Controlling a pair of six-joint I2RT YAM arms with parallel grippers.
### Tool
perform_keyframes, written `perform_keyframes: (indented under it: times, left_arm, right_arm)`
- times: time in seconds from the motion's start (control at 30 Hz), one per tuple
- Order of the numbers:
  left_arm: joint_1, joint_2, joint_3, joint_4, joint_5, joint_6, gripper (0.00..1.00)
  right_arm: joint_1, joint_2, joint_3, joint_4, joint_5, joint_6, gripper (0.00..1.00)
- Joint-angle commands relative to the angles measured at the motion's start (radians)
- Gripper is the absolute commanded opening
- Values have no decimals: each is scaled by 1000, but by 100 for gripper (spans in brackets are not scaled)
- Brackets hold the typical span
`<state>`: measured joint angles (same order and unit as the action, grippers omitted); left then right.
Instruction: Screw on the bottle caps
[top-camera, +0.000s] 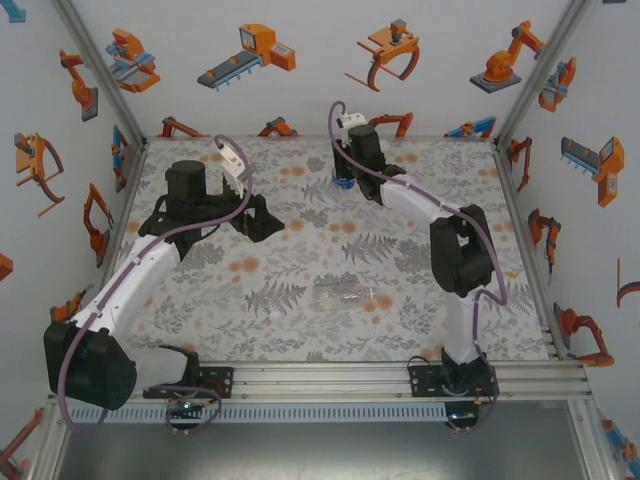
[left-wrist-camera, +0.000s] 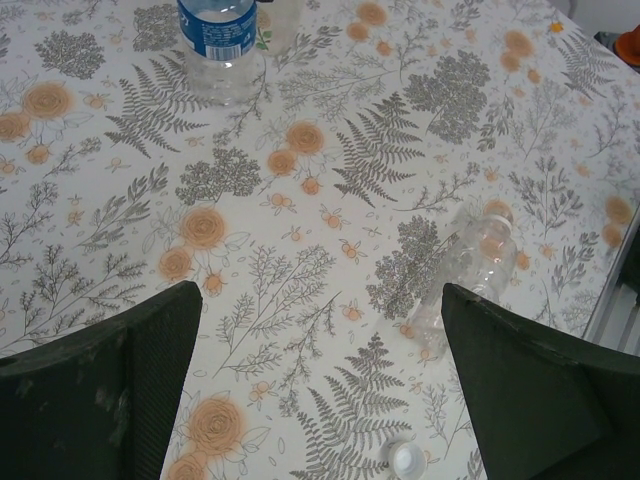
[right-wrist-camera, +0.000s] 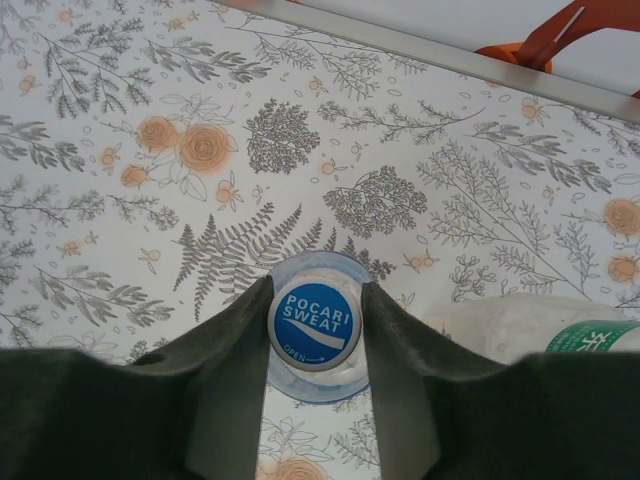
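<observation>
The clear unlabelled bottle (top-camera: 350, 293) lies on its side toward the near edge of the table (top-camera: 200, 335), a loose white cap (left-wrist-camera: 407, 460) near it. Mid-table, the left gripper (left-wrist-camera: 320, 300) hangs spread wide. By the far edge, the right gripper (right-wrist-camera: 315, 290) flanks the blue cap (right-wrist-camera: 314, 325) on the blue-labelled bottle (left-wrist-camera: 217, 30); I cannot tell whether it grips or only touches.

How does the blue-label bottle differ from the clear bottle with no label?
The blue-label bottle stands upright; the unlabelled bottle lies on its side. The blue-label bottle sits between the fingers of the right pincer; the unlabelled bottle lies free on the mat. Both are see-through plastic.
</observation>
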<state>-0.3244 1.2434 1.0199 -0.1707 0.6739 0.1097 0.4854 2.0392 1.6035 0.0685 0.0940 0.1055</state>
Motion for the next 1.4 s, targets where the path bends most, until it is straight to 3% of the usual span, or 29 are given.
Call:
perform_keyframes:
  times: [0.0, 0.13, 0.43, 0.7, 0.9, 1.1, 1.37]
  left_arm:
    - [6, -24, -4, 13, 25, 12, 97]
    - [6, -18, 9, -16, 20, 19, 97]
    - [6, -16, 20, -41, -68, -10, 97]
    - [5, -41, 0, -19, -105, -24, 97]
    - [3, -48, -5, -27, -106, -10, 97]
    - [-2, -54, 26, -62, -109, 7, 97]
    - [-10, -63, 55, -85, -103, -35, 97]
  right_arm:
    - [-7, -4, 25, 16, -4, -4, 49]
    - [-7, -23, 54, -22, 3, -17, 56]
    - [-6, -173, 68, -136, -64, -64, 56]
    - [-5, -415, -130, -278, -395, -249, 54]
    - [25, -605, -309, -531, -669, -527, 56]
    - [102, -760, -464, -740, -699, -782, 62]
    - [147, -868, -660, -656, -665, -859, 75]
